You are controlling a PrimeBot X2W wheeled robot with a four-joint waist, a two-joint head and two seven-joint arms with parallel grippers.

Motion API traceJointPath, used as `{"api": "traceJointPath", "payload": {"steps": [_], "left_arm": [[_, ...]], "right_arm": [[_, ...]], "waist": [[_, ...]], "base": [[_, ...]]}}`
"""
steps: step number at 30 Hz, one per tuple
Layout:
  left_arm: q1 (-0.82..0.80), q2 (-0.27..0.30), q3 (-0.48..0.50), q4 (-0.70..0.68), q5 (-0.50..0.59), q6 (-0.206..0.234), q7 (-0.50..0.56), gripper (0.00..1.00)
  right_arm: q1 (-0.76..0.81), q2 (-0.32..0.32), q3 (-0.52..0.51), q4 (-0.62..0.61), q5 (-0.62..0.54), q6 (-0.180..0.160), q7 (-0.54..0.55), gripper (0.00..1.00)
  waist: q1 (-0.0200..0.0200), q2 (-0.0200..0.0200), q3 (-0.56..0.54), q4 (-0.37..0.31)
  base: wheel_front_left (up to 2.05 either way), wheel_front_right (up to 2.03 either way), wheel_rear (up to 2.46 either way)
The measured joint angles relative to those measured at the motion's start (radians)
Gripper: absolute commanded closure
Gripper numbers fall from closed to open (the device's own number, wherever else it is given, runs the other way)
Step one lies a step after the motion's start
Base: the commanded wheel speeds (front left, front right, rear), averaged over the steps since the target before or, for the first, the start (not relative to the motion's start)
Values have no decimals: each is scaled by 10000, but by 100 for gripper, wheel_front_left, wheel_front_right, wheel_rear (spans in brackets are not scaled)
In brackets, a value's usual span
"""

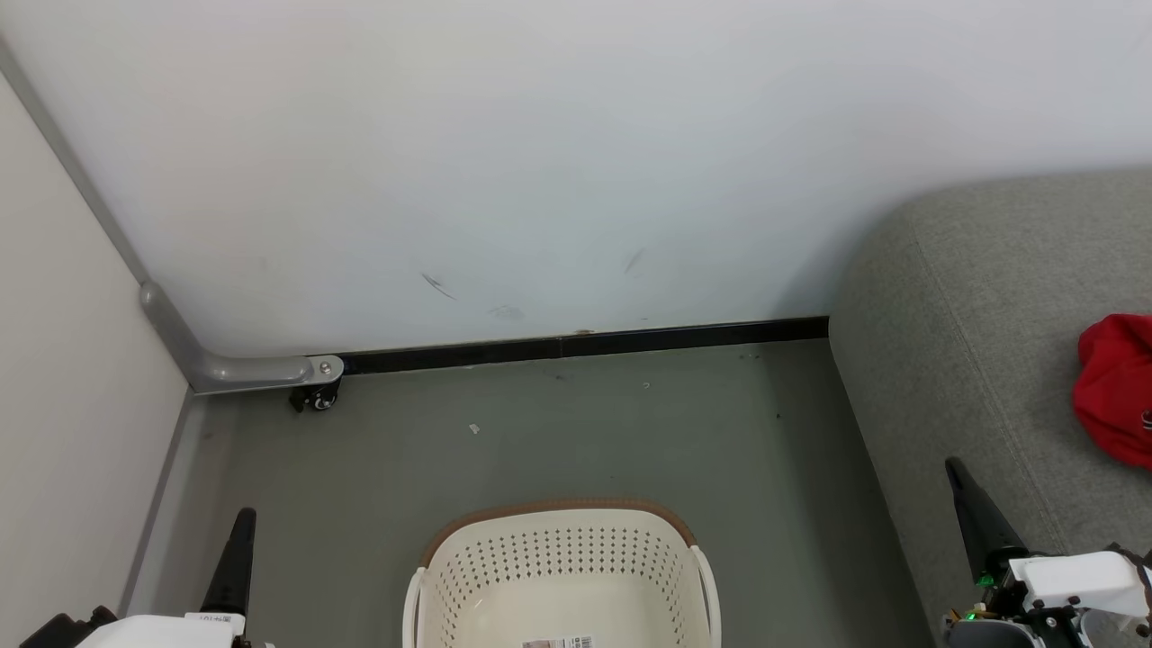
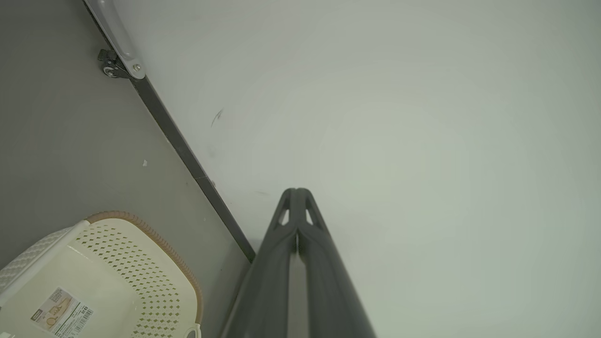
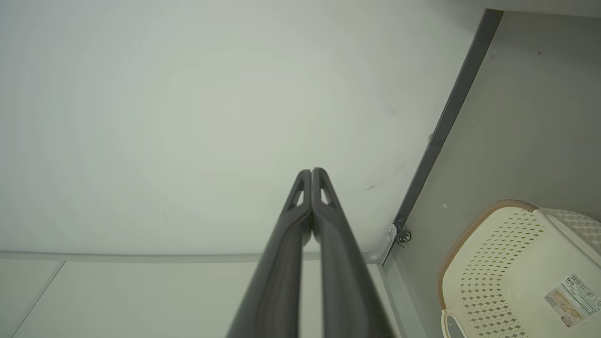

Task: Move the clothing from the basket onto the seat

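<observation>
The left gripper (image 1: 243, 517), fingers pressed together with nothing between them, hangs over the floor (image 1: 540, 432) near the left wall (image 1: 72, 360). The basket (image 1: 558, 509) stands on the floor at centre, its label (image 1: 558, 643) showing. The right gripper (image 1: 954, 466), likewise closed on nothing, is at the edge of the seat (image 1: 972, 297). Red clothing (image 1: 1116, 387) lies on the seat, far right.

Grey floor (image 1: 630, 432) under cream basket (image 1: 558, 558); red clothing (image 1: 1116, 387) on grey seat (image 1: 972, 297)

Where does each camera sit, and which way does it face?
Head view: on the head, forward and down at basket, wall and seat with clothing; left gripper, right gripper at lower corners.
Left wrist view: on that wrist, along the shut left gripper toward the wall.
Right wrist view: likewise, along the shut right gripper.
All share basket and baseboard.
</observation>
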Motion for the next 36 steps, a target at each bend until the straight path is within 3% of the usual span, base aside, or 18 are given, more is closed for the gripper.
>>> {"api": "traceJointPath", "payload": {"steps": [12, 36], "left_arm": [[-242, -15, 44, 86, -1430, 0, 428, 100], [-242, -19, 44, 88, -1438, 0, 426, 100]], "right_arm": [[-205, -21, -79, 221, 1770, 0, 291, 100], [-204, -23, -144, 320, 1816, 0, 364, 100]], "waist": [[-1, 0, 6, 24], [-3, 0, 8, 22]], "base": [[0, 0, 0], [0, 0, 0]]}}
